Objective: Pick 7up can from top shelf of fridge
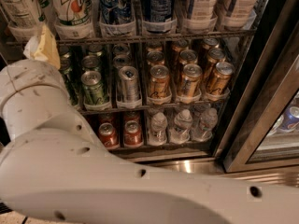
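The 7up can [71, 4], tall and white with a green logo and red dot, stands in a clear cup holder at the left of the top shelf [187, 35], a dark wire rack. Only its lower part shows. My gripper [42, 48] shows as a pale yellow and white tip at the end of my big white arm [93, 171]. It sits just below and left of the 7up can, at the height of the shelf edge, apart from the can. The fridge door frame [261, 101] runs down the right.
Tall blue cans [117, 6] and white cans [201, 3] stand right of the 7up can. Short green [93, 85], silver and gold cans [189, 80] fill the rack below. Red cans [107, 133] and small bottles [182, 125] are lowest. My arm covers the lower left.
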`<state>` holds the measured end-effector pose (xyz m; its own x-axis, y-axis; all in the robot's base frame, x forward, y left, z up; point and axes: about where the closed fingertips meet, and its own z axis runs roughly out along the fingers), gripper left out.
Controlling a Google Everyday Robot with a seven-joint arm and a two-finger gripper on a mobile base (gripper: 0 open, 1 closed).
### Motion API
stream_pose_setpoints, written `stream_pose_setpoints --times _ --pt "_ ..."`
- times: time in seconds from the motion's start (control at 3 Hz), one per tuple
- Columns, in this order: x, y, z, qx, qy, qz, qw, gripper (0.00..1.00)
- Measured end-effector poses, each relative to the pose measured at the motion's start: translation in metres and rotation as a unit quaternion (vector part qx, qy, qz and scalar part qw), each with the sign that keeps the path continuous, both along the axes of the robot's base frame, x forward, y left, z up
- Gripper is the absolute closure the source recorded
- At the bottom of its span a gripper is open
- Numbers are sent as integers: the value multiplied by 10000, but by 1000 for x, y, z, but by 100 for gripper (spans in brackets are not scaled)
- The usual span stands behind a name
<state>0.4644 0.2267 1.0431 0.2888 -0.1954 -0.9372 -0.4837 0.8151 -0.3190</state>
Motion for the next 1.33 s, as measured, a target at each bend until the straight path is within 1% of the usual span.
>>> stream_pose_setpoints --times 0.33,0.67,1.0,1.33 --pt "13 2 2 53 -101 -97 9999 29" --pt "25 8 1 94 -149 -183 9997 32" --pt "35 16 0 145 -151 -218 9995 38" --pt "42 23 0 193 -183 -296 9992 39"
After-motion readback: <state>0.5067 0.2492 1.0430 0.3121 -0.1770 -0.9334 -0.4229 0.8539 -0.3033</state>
